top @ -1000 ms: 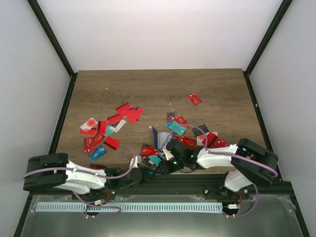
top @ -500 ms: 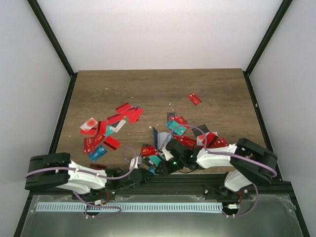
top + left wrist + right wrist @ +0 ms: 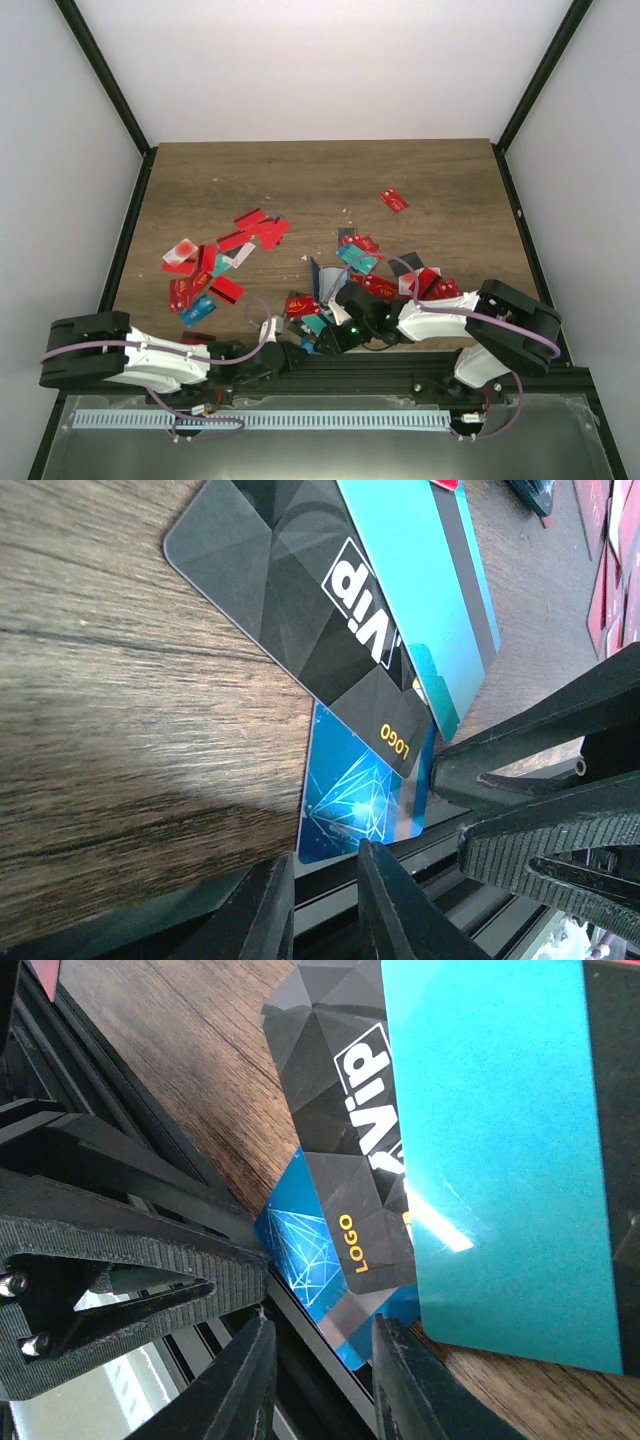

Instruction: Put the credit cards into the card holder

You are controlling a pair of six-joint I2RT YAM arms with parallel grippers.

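Observation:
Many credit cards lie on the wooden table: red ones, one red card alone, and a pile near the arms. A dark navy card holder seems to stand partly open in that pile. At the near edge lie a black VIP card, a teal card over it and a blue patterned card under them, overhanging the rail. My left gripper is mostly shut and empty, its jaws just short of the blue card's edge. My right gripper is open, with the blue card's corner between its fingers.
The two grippers face each other closely at the near edge; the right one's ribbed finger shows in the left wrist view. The black base rail runs just below them. More red and teal cards lie at the left.
My left arm's elbow has sunk slightly toward the lower left, while its gripper stays at the table edge. The right arm and the cards have not visibly moved.

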